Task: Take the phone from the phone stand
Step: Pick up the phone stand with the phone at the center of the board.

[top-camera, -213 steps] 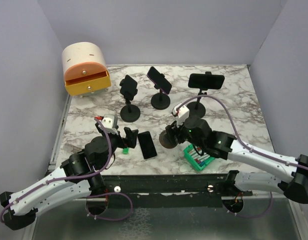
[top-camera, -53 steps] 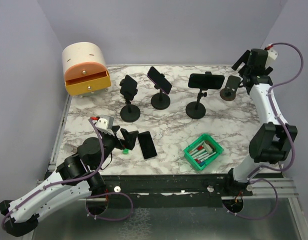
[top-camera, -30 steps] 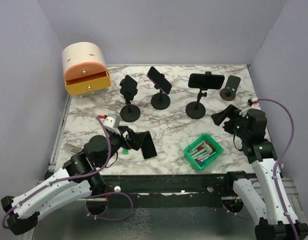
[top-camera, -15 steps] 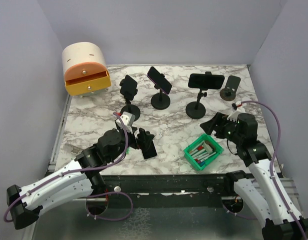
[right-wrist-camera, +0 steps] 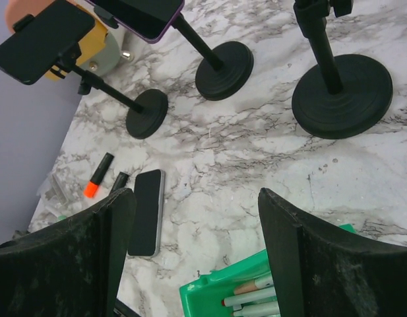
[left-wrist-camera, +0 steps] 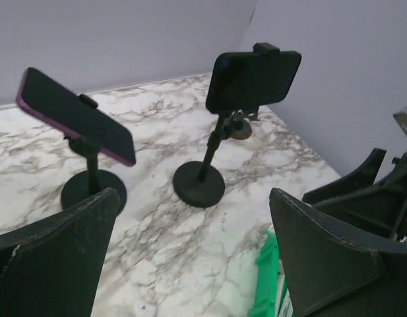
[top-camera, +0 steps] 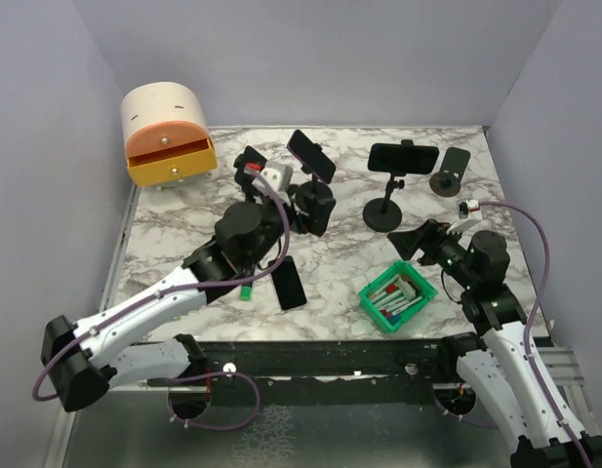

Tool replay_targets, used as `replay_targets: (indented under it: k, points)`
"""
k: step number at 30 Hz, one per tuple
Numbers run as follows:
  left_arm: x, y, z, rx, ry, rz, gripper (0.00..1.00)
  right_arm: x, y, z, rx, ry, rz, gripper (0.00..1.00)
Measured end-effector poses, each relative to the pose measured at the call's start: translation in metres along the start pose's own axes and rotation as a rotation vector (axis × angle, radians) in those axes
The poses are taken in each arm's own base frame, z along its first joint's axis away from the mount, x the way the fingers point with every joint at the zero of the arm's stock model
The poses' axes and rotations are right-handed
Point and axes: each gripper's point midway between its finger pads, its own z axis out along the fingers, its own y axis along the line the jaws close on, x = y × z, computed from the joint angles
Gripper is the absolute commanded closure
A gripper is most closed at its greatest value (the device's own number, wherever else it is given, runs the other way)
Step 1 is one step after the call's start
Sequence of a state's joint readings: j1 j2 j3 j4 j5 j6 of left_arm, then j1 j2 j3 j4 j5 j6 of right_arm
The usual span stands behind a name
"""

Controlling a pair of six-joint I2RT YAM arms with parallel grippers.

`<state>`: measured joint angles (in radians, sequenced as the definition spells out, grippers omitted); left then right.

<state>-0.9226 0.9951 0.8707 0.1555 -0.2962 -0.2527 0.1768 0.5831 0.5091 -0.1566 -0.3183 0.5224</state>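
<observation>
While left fingers [left-wrist-camera: 51, 257] and right fingers [right-wrist-camera: 64, 257] gape empty, walls [top-camera: 330, 58] (seemingly lilac) enclose the marble table [top-camera: 183, 219].

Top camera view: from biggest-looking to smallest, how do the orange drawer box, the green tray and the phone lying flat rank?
1. orange drawer box, biggest though farthest back
2. green tray
3. flat phone

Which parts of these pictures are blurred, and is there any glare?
Left wrist view: the near fingers look slightly soft, the clamped phone is sharp. Right wrist view: tilted picture, the flat phone is clear. Top view: even light, faint shadows on the table, no strong glare.
</observation>
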Motion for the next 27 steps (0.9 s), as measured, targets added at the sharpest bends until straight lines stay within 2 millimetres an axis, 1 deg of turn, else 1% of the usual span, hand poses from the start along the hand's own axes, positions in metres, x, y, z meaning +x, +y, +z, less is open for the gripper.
replay_targets:
  k: [1,2,4,6,10,12,15,17,19,22,25,27]
  points:
    - [-0.004,-0.002,0.009,0.004,-0.006,-0.007,0.07,-0.001,0.002,-0.002,-0.009,-0.006,-0.003,0.19]
    - [-0.007,-0.005,0.024,0.018,-0.008,-0.031,0.07,-0.002,0.005,-0.003,-0.021,-0.009,-0.005,0.19]
    - [-0.008,-0.006,0.048,0.043,-0.008,-0.079,0.09,-0.002,0.010,-0.005,-0.044,-0.008,-0.009,0.18]
    - [-0.003,0.001,0.072,0.065,0.012,-0.133,0.09,-0.001,0.016,-0.008,-0.075,-0.003,-0.013,0.18]
    - [0.001,0.009,0.109,0.150,0.047,-0.199,0.09,0.007,0.024,-0.011,-0.129,0.024,-0.017,0.18]
    - [-0.001,0.004,0.119,0.211,0.059,-0.203,0.08,0.014,0.025,-0.012,-0.147,0.040,-0.016,0.18]
    - [-0.006,-0.015,0.131,0.344,0.075,-0.192,0.08,0.019,0.028,-0.015,-0.174,0.056,-0.017,0.18]
    - [-0.011,-0.025,0.135,0.421,0.075,-0.179,0.08,0.020,0.032,-0.017,-0.193,0.059,-0.021,0.18]
    - [-0.013,-0.034,0.137,0.496,0.085,-0.160,0.08,0.022,0.037,-0.019,-0.214,0.071,-0.023,0.18]
    - [-0.012,-0.036,0.145,0.540,0.090,-0.145,0.09,0.026,0.044,-0.024,-0.247,0.095,-0.025,0.18]
    - [0.000,-0.032,0.157,0.563,0.113,-0.135,0.10,0.024,0.053,-0.030,-0.272,0.105,-0.029,0.18]
    - [0.010,-0.028,0.165,0.567,0.134,-0.136,0.10,0.018,0.060,-0.035,-0.284,0.096,-0.036,0.18]
